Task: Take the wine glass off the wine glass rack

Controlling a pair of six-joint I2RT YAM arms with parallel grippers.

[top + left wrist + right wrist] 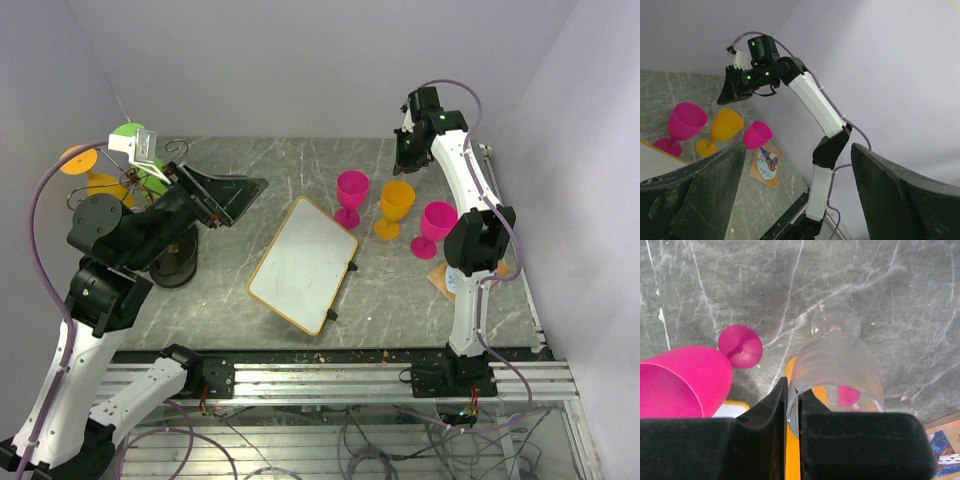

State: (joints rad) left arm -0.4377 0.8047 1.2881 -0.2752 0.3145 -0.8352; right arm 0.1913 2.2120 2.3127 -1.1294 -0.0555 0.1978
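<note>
My right gripper [792, 402] pinches the rim of a clear wine glass [835, 365], held above the worktop's [300, 170] far right edge (well apart from the wine glass rack [175, 270], far left corner). My left gripper [225, 195] gapes empty. Next, I judge: lower it upright beside the pink goblet [437, 222].

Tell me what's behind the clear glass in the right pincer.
Through the clear glass: marble table, part of an orange glass, a magenta patch. The right pincer hides the rest.
</note>
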